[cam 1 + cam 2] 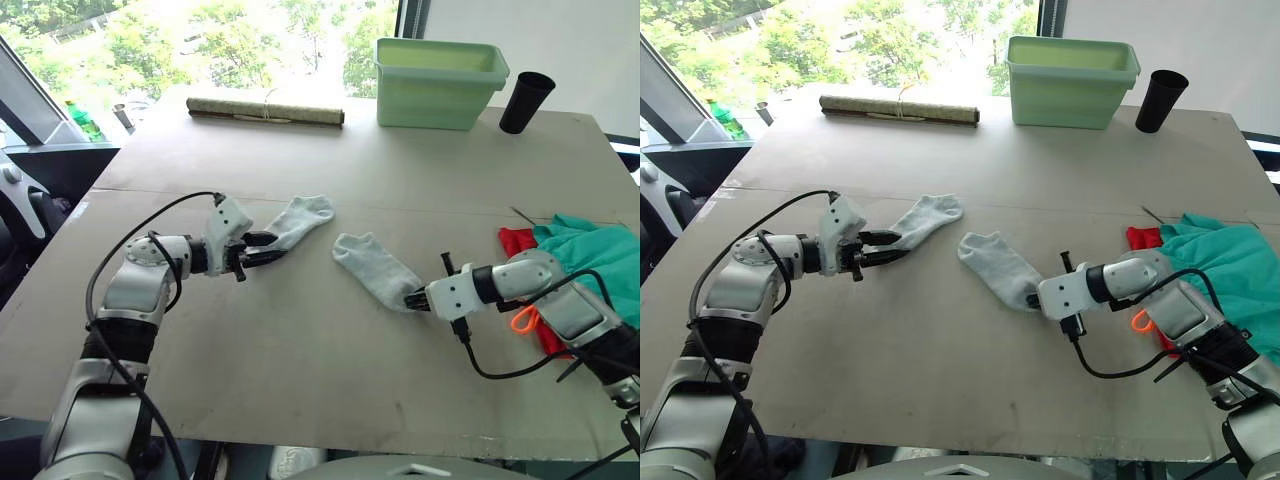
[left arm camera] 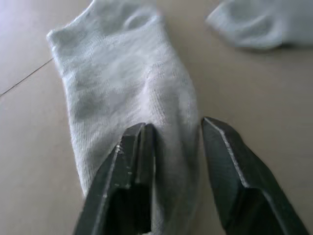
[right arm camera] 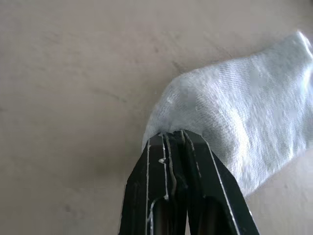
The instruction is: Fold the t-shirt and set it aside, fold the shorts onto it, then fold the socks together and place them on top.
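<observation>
The right gripper [image 3: 171, 142] pinches one limp sock [image 1: 375, 267] at its end. The left gripper [image 2: 176, 132], fingers spread, straddles the other sock's [image 1: 300, 217] end. Both socks look light and floppy.

socks [image 1: 300, 219]: two, lying apart
t-shirt [image 1: 514, 240]: one, red
shorts [image 1: 590, 248]: one, teal
green tub [image 1: 437, 82]: one
black cup [image 1: 525, 102]: one
rolled mat [image 1: 265, 111]: one

- Two socks lie mid-frame on the counter [image 1: 300, 350], the left sock [image 1: 300, 218] up-left of the right sock [image 1: 375, 268]
- The left claw [image 1: 268, 247] is at the left sock's near end, the right claw [image 1: 414, 299] at the right sock's lower-right end
- At the right edge, the shorts [image 1: 590, 250] lie over the t-shirt [image 1: 515, 241]
- Along the top: a rolled mat [image 1: 265, 111] left, a bin [image 1: 437, 82] right of it, a cup [image 1: 525, 101] further right
</observation>
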